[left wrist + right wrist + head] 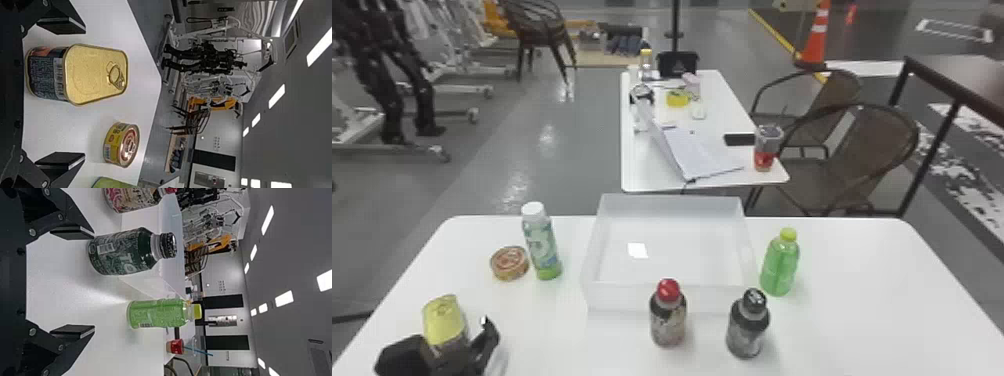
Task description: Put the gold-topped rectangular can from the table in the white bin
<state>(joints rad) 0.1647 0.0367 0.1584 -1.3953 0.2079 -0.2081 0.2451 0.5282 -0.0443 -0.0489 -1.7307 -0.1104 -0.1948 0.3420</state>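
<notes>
Left gripper (84,92) open, gold-topped can (96,74) upright on tabletop (857,300) between its fingers, nearer one. I'd centre first, close square on the sides, lift straight before crossing to white bin (622,298). Right gripper (94,282) open.

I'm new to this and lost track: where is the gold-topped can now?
In the head view, the gold-topped can is at the near left of the table, between the open fingers of the left gripper, nearer than the round tin.
</notes>
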